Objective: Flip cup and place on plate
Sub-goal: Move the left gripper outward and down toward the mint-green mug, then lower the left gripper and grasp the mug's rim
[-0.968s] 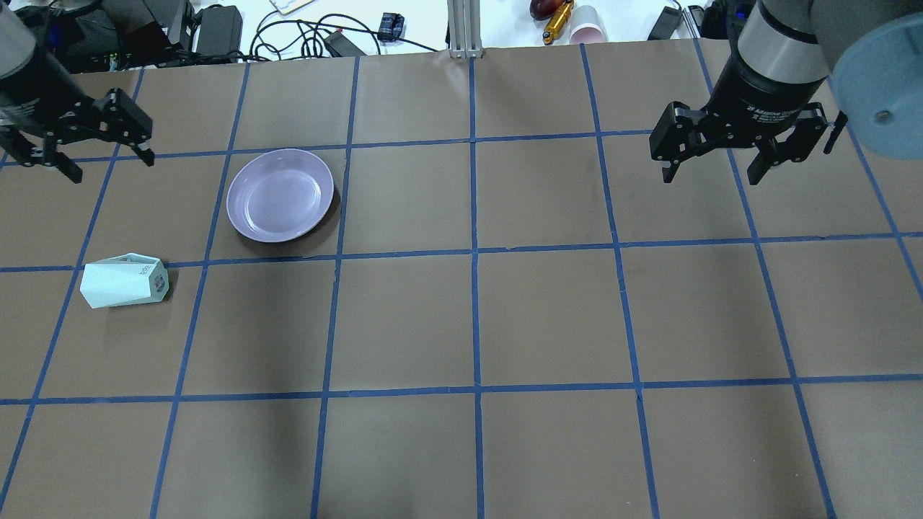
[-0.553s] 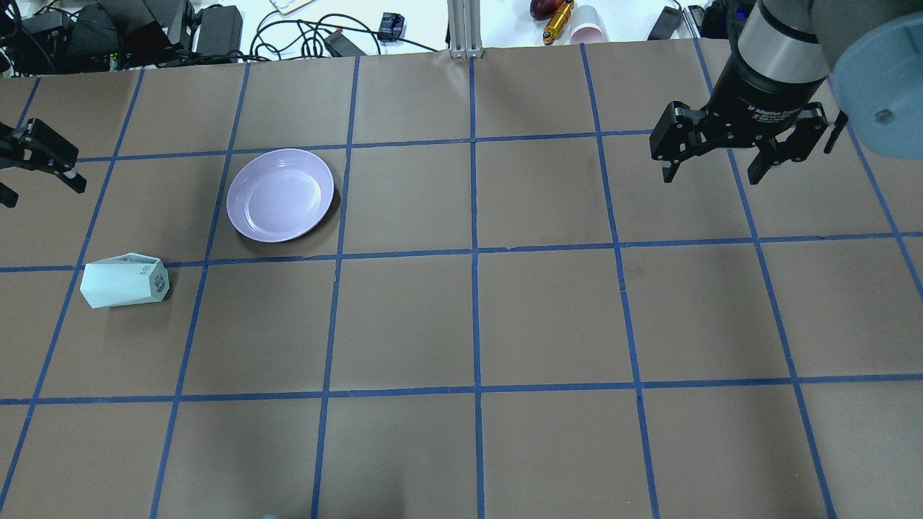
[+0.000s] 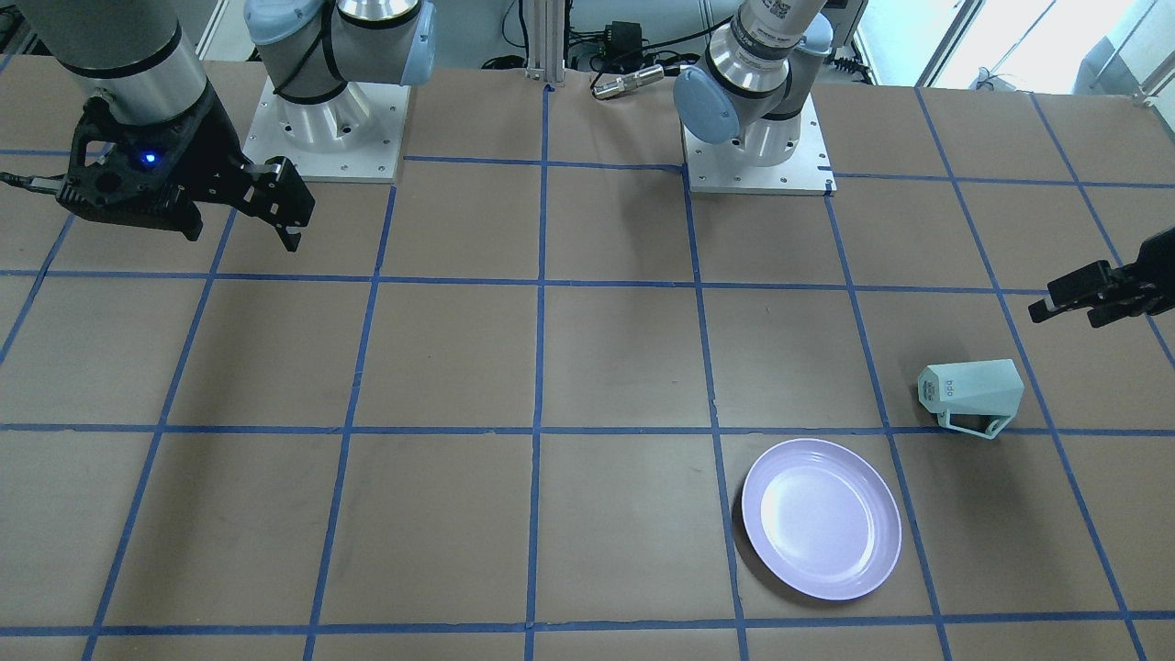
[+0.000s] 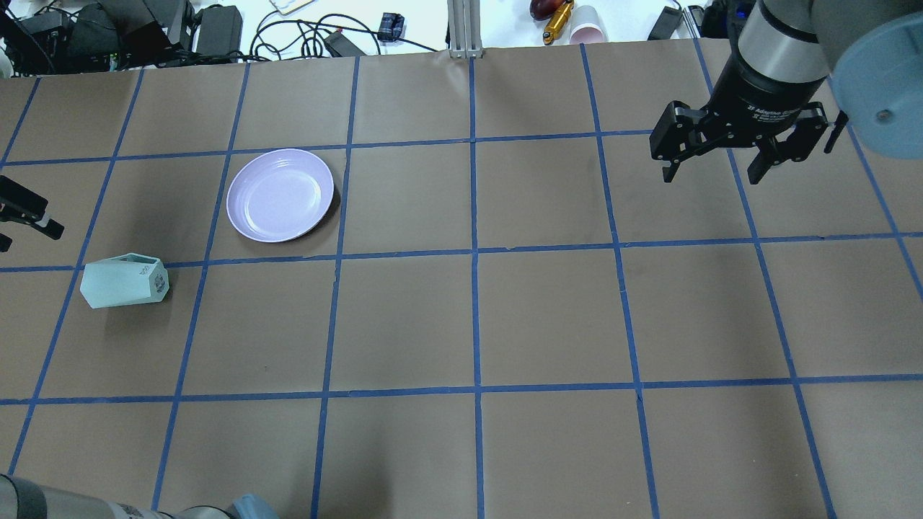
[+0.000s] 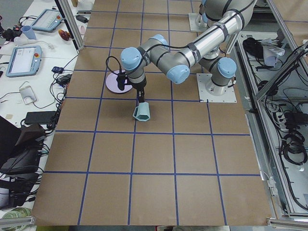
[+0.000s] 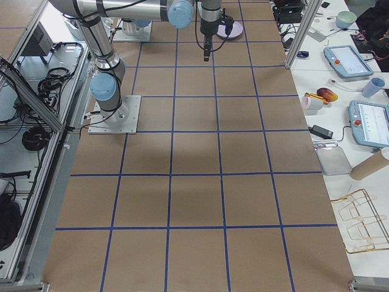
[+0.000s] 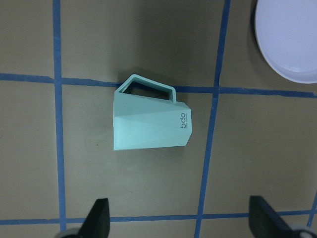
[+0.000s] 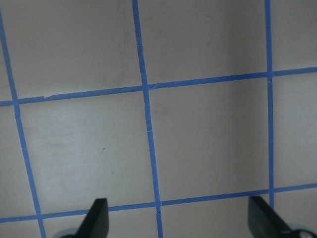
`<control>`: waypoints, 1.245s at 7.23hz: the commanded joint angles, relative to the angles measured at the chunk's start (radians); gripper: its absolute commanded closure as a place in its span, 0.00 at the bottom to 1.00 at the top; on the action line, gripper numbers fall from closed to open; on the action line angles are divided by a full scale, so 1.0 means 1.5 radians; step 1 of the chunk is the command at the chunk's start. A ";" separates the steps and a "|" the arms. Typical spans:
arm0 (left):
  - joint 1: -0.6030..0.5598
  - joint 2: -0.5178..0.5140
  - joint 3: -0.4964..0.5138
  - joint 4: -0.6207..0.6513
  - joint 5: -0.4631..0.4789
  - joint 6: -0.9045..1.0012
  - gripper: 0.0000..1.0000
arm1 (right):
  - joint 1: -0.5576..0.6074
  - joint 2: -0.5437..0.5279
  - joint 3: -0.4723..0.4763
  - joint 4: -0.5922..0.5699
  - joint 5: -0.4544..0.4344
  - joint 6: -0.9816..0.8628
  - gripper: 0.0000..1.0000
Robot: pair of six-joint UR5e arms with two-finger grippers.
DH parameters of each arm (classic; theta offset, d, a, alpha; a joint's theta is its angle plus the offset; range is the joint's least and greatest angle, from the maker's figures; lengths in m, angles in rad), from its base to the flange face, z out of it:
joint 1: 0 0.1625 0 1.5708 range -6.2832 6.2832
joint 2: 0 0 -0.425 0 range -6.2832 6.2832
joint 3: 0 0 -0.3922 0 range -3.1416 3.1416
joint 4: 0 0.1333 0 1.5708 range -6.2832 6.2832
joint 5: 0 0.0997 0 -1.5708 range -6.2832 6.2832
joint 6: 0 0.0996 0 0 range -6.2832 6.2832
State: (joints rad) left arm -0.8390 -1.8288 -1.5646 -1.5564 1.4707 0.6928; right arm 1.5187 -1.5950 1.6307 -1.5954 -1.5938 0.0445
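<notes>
While I look straight down through my left wrist camera, the small pale mint-green faceted mug lies on its side in the middle of the frame. Its angular open handle points to the top of the frame and rests on a blue tape line. The narrower end with the small printed mark faces right. My left fingers are spread wide and hold nothing. Their two tips show at the bottom corners of that frame, clear of the mug, and the mug sits above the gap between them.

In the overhead view the mug is at the left of the frame, just below a horizontal tape line on the brown paper-covered worktop. The base is turned to the right and the mouth to the left. My left fingers reach in at the left edge, a little above the mug. The round glossy pale lavender plate sits up and to the right of the mug, in the next grid square, apart from it and with nothing on it.

My right fingers hang at the upper right of the overhead view, well apart from the mug and plate. They are also wide open and empty, with only taped worktop below them.
</notes>
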 commanded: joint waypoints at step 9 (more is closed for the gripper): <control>0.035 -0.150 -0.004 0.056 -0.099 0.111 0.00 | 0.000 0.001 0.000 0.000 0.000 0.000 0.00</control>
State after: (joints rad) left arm -0.7870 -2.0406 -1.5690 -1.4737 1.3724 0.8533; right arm 1.5187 -1.5944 1.6311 -1.5953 -1.5928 0.0445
